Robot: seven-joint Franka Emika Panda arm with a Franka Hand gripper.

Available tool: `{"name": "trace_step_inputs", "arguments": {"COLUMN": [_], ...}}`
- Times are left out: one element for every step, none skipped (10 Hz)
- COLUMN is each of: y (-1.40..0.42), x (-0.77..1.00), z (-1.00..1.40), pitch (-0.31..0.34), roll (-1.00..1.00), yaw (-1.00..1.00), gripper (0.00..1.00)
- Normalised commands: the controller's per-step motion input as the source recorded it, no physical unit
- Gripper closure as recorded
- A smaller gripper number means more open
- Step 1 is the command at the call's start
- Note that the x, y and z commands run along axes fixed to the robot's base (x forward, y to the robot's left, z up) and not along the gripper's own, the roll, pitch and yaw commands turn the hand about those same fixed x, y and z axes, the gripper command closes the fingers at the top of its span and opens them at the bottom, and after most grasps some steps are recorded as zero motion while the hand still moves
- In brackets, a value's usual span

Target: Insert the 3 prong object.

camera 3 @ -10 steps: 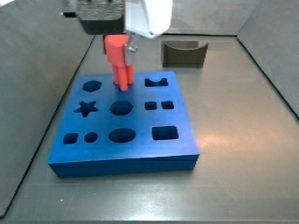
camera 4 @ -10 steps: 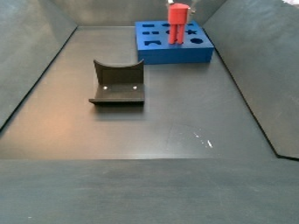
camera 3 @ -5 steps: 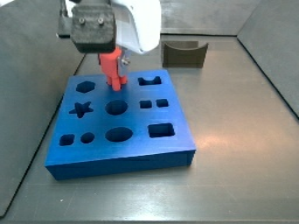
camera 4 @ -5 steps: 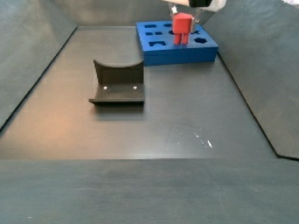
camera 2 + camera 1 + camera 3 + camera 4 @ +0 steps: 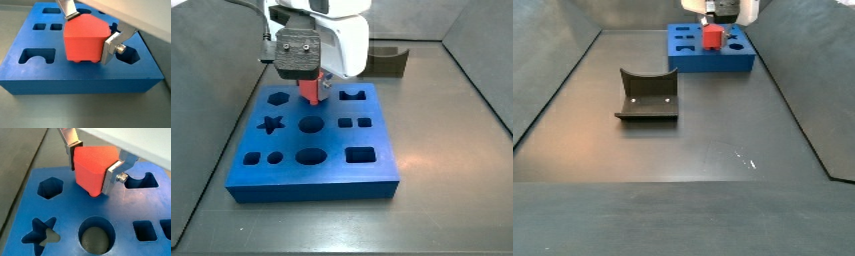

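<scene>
My gripper (image 5: 93, 164) is shut on the 3 prong object (image 5: 92, 172), a red-orange piece with long prongs at its lower end. It also shows in a wrist view (image 5: 83, 44). I hold it upright over the far row of the blue block (image 5: 311, 150), between the hexagon cut-out (image 5: 50, 187) and the arch cut-out (image 5: 143, 180). Its prongs sit mostly down in the block's holes. In both side views the gripper (image 5: 309, 68) (image 5: 720, 18) stands low over the block (image 5: 714, 62) with the piece (image 5: 310, 92) (image 5: 712, 37) under it.
The blue block has a star cut-out (image 5: 39, 233), a round hole (image 5: 95, 237) and square cut-outs (image 5: 143, 230). A dark grey U-shaped block (image 5: 385, 60) (image 5: 647, 95) lies on the floor away from the blue block. Grey walls enclose the floor.
My gripper has come down with the red-orange piece, so the piece's prongs now sit mostly down in the blue block's holes. The grip stays shut.
</scene>
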Motion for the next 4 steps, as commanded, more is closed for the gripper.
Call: {"name": "trace_step_inputs", "arguments": {"y": [0.00,0.00,0.00,0.00], "x": [0.20,0.02,0.00,0.00], "z": [-0.39,-0.21,0.00,0.00], "pitch": [0.067,0.020,0.000,0.000], "roll": [0.04,0.00,-0.06,0.00], "yaw": [-0.20,-0.13,0.00,0.00], "gripper": [1.00,1.00,1.00,1.00]}}
